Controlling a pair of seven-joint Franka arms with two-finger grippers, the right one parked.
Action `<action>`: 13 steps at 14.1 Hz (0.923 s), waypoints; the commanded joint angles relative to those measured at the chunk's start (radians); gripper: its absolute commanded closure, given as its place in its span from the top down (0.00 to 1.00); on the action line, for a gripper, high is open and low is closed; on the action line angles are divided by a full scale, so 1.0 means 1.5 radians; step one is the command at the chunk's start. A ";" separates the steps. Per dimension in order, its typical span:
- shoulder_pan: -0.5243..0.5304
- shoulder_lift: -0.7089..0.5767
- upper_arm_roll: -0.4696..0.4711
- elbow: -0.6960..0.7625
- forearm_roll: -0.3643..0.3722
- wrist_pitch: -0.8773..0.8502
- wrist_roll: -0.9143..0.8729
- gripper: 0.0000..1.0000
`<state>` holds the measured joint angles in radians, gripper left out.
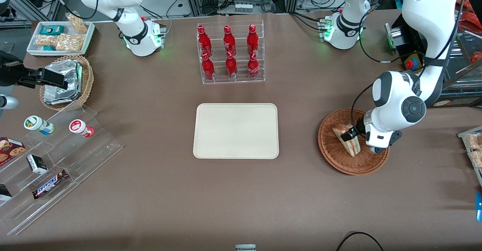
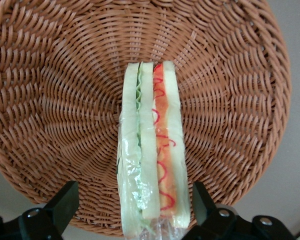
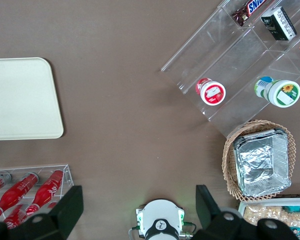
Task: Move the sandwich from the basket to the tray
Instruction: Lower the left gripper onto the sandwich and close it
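The sandwich [image 1: 349,142], a wedge of white bread with red-orange and green filling in clear wrap, lies in the reddish-brown wicker basket [image 1: 331,151] toward the working arm's end of the table. In the left wrist view the sandwich [image 2: 152,150] stands on edge on the basket's weave [image 2: 65,100]. My gripper [image 1: 353,132] is above the basket, open, with one finger on each side of the sandwich; in the left wrist view the gripper [image 2: 134,205] straddles it and a gap shows at both fingers [image 2: 65,200]. The cream-beige tray [image 1: 236,130] lies at the table's middle.
A clear rack of red bottles [image 1: 230,53] stands farther from the front camera than the tray. Toward the parked arm's end are a tan basket with foil packets [image 1: 64,81], a white snack tray [image 1: 60,36] and a clear stepped shelf [image 1: 56,160] with snacks.
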<state>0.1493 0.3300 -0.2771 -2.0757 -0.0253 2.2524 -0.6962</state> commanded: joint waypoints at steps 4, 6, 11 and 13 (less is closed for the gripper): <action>-0.002 0.018 -0.001 -0.021 -0.005 0.023 -0.012 1.00; -0.003 0.026 -0.001 -0.020 -0.006 0.029 -0.015 0.94; -0.003 0.028 -0.001 -0.016 -0.006 0.029 -0.051 0.18; -0.003 0.024 -0.002 0.000 -0.007 0.023 -0.057 0.11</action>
<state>0.1492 0.3738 -0.2820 -2.0939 -0.0266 2.2848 -0.7574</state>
